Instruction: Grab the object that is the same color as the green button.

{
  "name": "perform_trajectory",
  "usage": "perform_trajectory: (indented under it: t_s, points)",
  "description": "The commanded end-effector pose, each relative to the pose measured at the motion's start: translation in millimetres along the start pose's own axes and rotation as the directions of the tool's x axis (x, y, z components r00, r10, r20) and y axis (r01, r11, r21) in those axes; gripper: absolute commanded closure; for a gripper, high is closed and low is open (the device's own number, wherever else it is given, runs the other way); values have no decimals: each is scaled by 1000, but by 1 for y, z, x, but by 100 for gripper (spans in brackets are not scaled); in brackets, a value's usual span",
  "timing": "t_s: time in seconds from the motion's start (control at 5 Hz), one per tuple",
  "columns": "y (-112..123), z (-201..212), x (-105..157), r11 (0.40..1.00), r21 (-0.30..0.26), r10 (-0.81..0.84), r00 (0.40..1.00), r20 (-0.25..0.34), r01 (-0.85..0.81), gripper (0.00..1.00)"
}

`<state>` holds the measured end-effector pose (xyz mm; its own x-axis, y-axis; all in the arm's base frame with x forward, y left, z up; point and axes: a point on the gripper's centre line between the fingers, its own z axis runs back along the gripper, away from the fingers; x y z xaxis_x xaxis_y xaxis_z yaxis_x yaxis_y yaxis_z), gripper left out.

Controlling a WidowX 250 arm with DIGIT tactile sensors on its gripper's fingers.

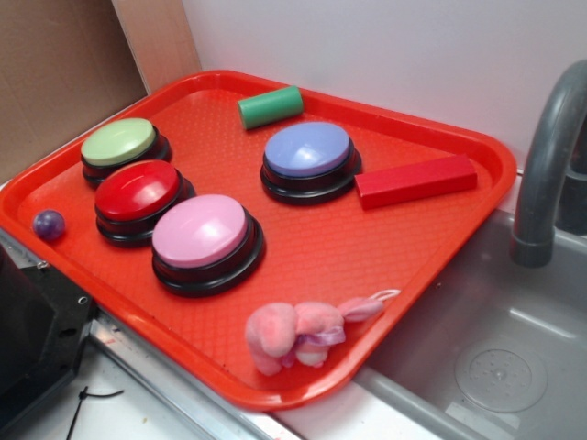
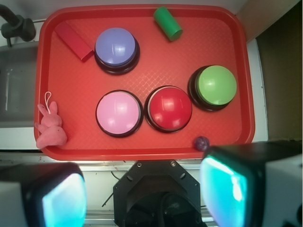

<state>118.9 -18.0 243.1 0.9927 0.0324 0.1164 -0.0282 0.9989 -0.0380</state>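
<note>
A green cylinder block (image 1: pixel 271 107) lies on its side at the far edge of the red tray (image 1: pixel 404 266); in the wrist view the cylinder (image 2: pixel 168 22) is at the top, right of centre. The pale-green button (image 1: pixel 119 145) stands at the tray's left side; the wrist view has this button (image 2: pixel 216 86) at right. My gripper (image 2: pixel 144 196) hangs high above the robot's black base, short of the tray's near rim. It is open, with nothing between the two teal pads (image 2: pixel 225 191). The gripper does not appear in the exterior view.
Red button (image 1: pixel 139 194), pink button (image 1: pixel 202 236) and blue button (image 1: pixel 309 156) stand on the tray. A long red block (image 1: pixel 415 180) lies beside the blue one. A pink plush toy (image 1: pixel 298 332) and a small purple ball (image 1: pixel 49 225) sit near the rim. A sink (image 1: pixel 495 348) and grey faucet (image 1: pixel 541 174) are at right.
</note>
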Motion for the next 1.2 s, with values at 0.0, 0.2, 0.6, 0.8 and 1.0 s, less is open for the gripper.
perform_trajectory:
  t_s: [0.0,0.2,0.6,0.8,1.0]
  points:
    - [0,0,0,1000,0,0,1000,0,0,0]
    - [7,-10,12,1000,-2,-14,1000,8,14,0]
    - [29,-47,61,999,25,-41,999,-16,42,0]
    - [46,-66,88,998,54,-27,1000,-12,27,0]
    - [65,-88,115,995,90,-48,999,11,47,0]
